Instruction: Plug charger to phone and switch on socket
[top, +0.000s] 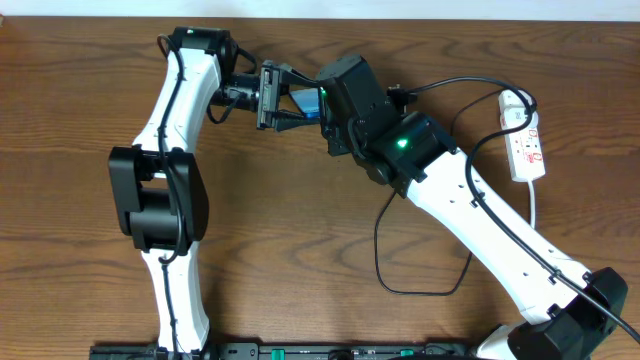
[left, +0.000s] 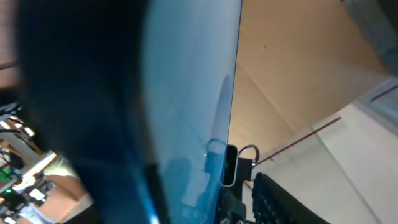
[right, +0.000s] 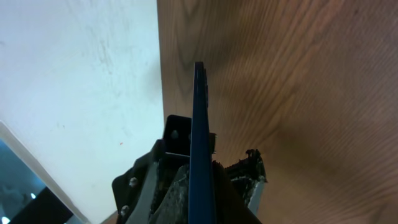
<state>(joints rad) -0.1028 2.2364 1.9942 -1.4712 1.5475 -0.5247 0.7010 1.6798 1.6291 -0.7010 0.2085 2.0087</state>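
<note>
Holding phone (right: 199, 124) raised on edge at far centre, left gripper (top: 295, 103) closing on it, presenting port for charger (top: 455, 83). Right gripper (top: 333, 105) crowding phone; cannot tell whether clenched. Socket (top: 527, 140) lying far right.

- Phone (top: 310, 102): lying mostly hidden under the right arm (top: 400, 140) from overhead. Blurring and running off the top and bottom edges in the left wrist view. Showing edge-on only, lower end cut off, in the right wrist view.
- Charger (top: 378, 255): plug end hiding behind that arm.
- Socket (top: 527, 145): switch positions showing too small to read.
</note>
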